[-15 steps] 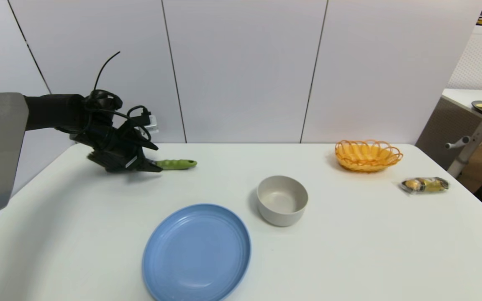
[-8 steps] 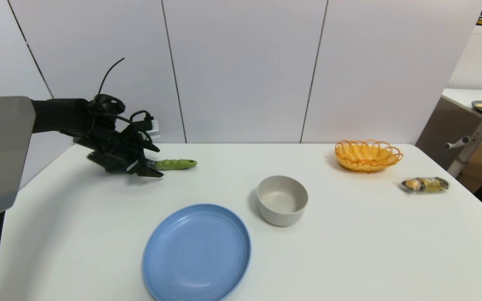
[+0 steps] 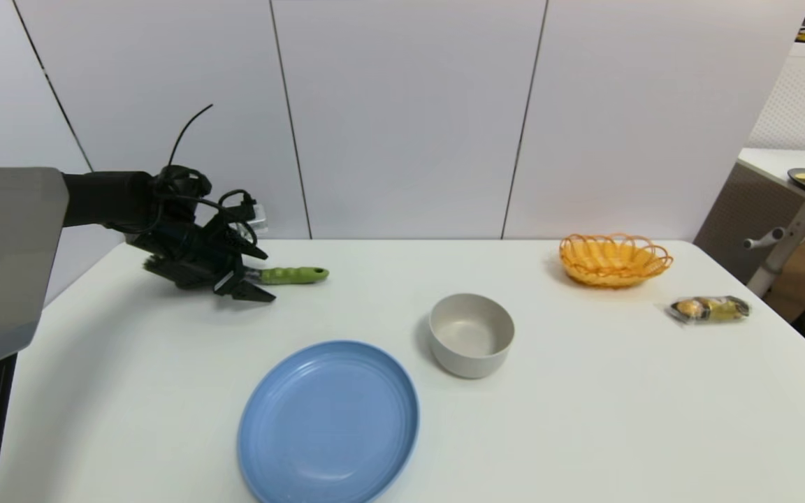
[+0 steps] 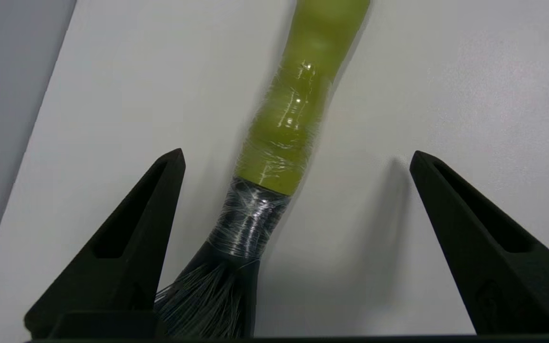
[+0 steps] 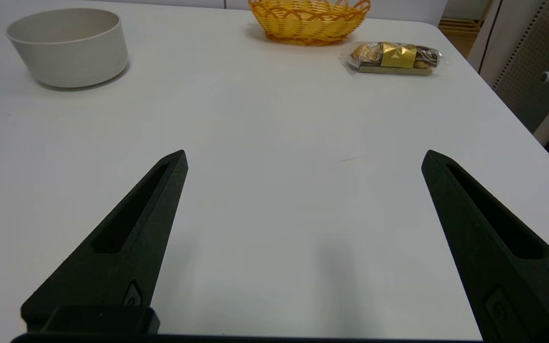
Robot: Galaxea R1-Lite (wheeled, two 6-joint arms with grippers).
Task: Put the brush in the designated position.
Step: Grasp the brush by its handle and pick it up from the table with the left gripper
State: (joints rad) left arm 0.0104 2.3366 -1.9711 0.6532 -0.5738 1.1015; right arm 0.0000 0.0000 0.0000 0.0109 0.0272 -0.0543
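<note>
The brush lies flat at the far left of the white table, its lime-green handle pointing right and its black bristles under my left wrist. In the left wrist view the brush runs up between the fingers, dark neck nearest the camera. My left gripper is open, low over the table, one finger on each side of the neck without touching it. The right gripper is open over bare table on the right side and holds nothing; the head view does not show it.
A blue plate sits at the near centre, with a beige bowl just right of it. An orange wicker basket stands far right and a wrapped snack packet lies to the right of it near the table's right edge.
The left arm has lowered slightly and the gripper's fingers now stand wider apart around the brush neck. The brush itself has not moved.
</note>
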